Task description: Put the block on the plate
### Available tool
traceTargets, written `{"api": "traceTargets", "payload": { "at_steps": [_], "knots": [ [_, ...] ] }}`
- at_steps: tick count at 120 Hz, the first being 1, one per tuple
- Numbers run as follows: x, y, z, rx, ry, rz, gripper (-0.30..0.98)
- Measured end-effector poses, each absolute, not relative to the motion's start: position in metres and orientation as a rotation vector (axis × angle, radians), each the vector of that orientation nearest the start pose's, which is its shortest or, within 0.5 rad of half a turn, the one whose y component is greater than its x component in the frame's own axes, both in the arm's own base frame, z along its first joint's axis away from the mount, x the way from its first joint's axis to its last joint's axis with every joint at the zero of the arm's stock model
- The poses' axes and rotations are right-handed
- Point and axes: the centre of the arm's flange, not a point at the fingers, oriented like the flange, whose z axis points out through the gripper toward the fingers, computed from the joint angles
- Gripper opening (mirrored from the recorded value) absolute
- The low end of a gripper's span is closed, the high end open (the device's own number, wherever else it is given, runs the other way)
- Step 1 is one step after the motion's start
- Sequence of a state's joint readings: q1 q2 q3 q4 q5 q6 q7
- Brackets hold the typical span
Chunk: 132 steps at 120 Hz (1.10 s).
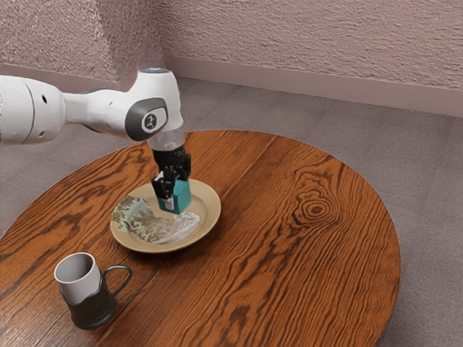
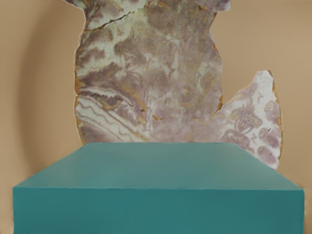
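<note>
Our end effector [image 1: 174, 192] grips the teal block [image 1: 180, 199] over the plate [image 1: 211, 208], near the tabletop [image 1: 296, 246] edge beneath our arm [image 1: 101, 110]. We should ease it down level, seat its base flat, then release evenly and rise straight.

Arm [image 1: 101, 110]: white, smooth rounded shells, slimmer section between bulkier ends. Big shell [image 1: 22, 110] has small dark oval recesses. Wrist joint: dark grey rounded surround, pale inset badge [image 1: 151, 121] with black marking. Bluish-grey cap [image 1: 155, 71] on top. Pale grey collar [image 1: 168, 139], then black, angular hand [image 1: 175, 196].
</note>
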<state>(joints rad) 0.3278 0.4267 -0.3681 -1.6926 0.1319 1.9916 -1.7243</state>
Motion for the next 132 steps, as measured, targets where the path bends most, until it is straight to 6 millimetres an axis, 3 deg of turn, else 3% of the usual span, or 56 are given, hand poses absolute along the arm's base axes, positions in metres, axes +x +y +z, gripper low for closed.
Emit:
{"api": "traceTargets", "payload": {
  "at_steps": [23, 56, 92, 120, 132],
  "knots": [
    [0.655, 0.003, 0.333, 2.19, 2.283, -0.165, 0.39],
    [0.659, 0.008, 0.328, 2.215, 2.227, -0.153, 0.42],
    [0.661, 0.007, 0.328, 2.248, 2.183, -0.144, 0.61],
    [0.663, -0.006, 0.356, 2.285, 2.125, -0.093, 0.66],
    [0.662, -0.021, 0.396, 2.331, 2.071, -0.042, 0.67]
  ]
}}
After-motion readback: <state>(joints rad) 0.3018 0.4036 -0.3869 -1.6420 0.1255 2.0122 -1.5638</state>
